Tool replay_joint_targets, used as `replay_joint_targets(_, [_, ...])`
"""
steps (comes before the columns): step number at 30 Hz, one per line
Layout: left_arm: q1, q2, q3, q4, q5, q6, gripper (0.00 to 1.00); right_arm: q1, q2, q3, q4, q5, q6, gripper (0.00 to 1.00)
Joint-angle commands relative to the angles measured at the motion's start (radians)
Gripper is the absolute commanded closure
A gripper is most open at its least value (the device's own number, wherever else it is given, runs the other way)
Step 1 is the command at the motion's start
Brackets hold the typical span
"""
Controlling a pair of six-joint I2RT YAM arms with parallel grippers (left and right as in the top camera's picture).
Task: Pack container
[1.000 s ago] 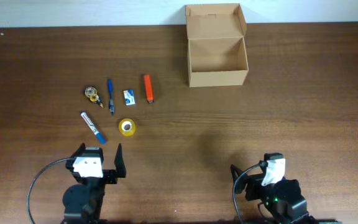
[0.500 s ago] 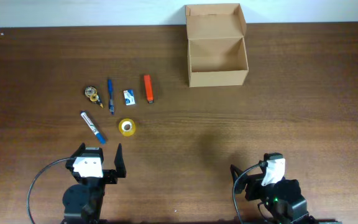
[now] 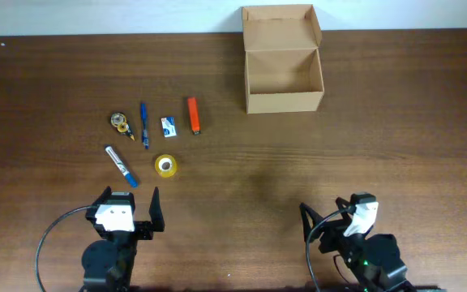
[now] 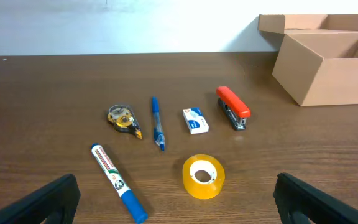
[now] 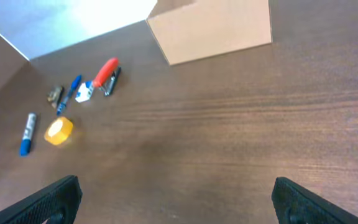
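Since nothing is in the small tan-brown cardboard container (image 3: 284, 101) yet, the packing has not begun, and I think the step in hand is moving the right gripper to the container. The container sits close to the far edge of the brown wooden table (image 3: 396, 138), a bit right of the middle, with its flap lid folded back, so the top is open and ready.

The left arm waits by the near edge, and the right arm has begun to move. The left gripper (image 3: 130, 199) has its jaws spread wide and holds nothing. The right gripper (image 5: 179, 202) is the same, wide apart and holding nothing.

The small things lie on the left half of the table, well apart from the container. I count six (one of each):
- one yellow roll of tape (image 3: 165, 165)
- one blue and white marker (image 3: 121, 165)
- one thin blue pen (image 3: 144, 124)
- one orange-red stapler (image 3: 193, 115)
- one small white and blue packet (image 3: 169, 126)
- one round correction tape holder (image 3: 119, 122)

Next, the right gripper likely needs to rise and reach forward to the container.
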Motion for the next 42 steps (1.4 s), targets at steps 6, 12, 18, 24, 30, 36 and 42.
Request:
replay_joint_targets(6, [0.001,-0.010,-0.003,0.006,0.011,0.013,0.00,0.005,0.082,-0.005,0.140,0.041,-0.011,0.01])
replay_joint_targets(12, [0.001,-0.010,-0.003,0.006,0.011,0.013,0.00,0.005,0.351,0.044,0.333,0.011,-0.040,0.01])
replay_joint_targets(18, [0.001,-0.010,-0.003,0.006,0.011,0.013,0.00,0.004,0.713,0.254,0.384,0.019,-0.158,0.01])
replay_joint_targets(24, [0.001,-0.010,-0.003,0.006,0.011,0.013,0.00,-0.027,1.067,0.570,0.364,0.017,-0.264,0.01])
replay_joint_targets(30, [0.001,-0.010,-0.003,0.006,0.011,0.013,0.00,-0.130,1.360,0.882,0.247,0.014,-0.344,0.00])
replay_joint_targets(36, [0.001,-0.010,-0.003,0.006,0.011,0.013,0.00,-0.238,1.566,1.097,0.253,-0.014,-0.376,0.01])
replay_joint_targets(42, [0.001,-0.010,-0.003,0.006,0.011,0.013,0.00,-0.332,1.760,1.219,0.290,-0.093,-0.460,0.01])
